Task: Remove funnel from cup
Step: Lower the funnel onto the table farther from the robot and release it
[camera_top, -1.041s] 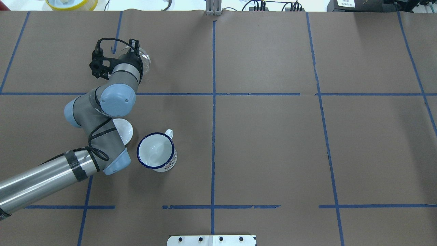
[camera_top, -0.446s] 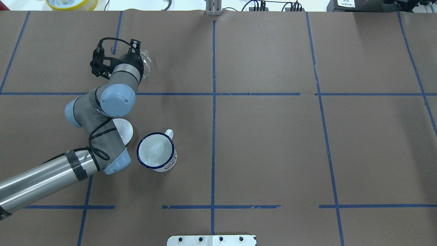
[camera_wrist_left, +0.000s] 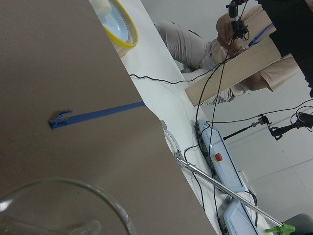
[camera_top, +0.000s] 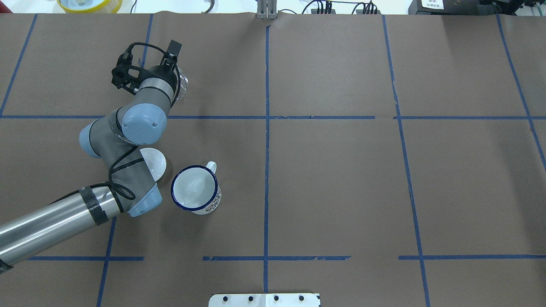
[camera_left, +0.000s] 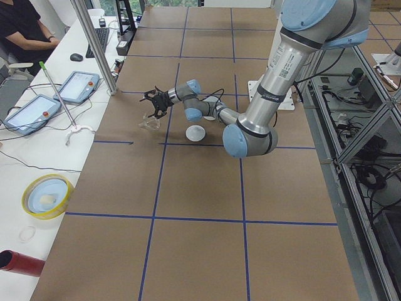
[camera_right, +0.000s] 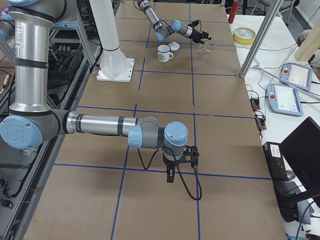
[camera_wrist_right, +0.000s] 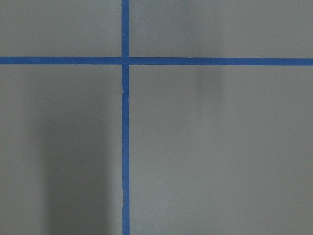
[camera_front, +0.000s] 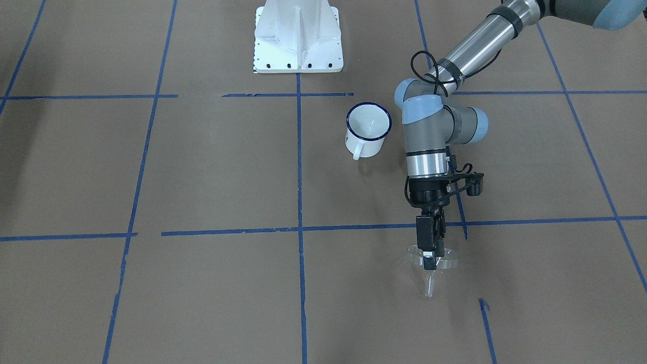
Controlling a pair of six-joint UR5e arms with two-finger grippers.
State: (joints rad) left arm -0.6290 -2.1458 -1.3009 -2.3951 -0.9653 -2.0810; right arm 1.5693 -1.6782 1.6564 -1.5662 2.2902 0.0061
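Note:
The clear plastic funnel rests tilted on the brown paper in the far left part of the table, apart from the cup; it also shows in the overhead view and at the bottom of the left wrist view. My left gripper hangs right over its bowl and looks open, with nothing held. The white enamel cup with its blue rim stands upright and empty nearer the robot. My right gripper points down over bare paper at the other end; I cannot tell whether it is open.
A round white lid lies beside the cup, partly under my left arm. A yellow-rimmed dish sits beyond the far edge. The white robot base plate is at the near edge. A metal pole stands at the middle of the far edge.
The funnel's bowl went from a full round outline to a narrower, tilted one and then stayed put. My left gripper has since opened.

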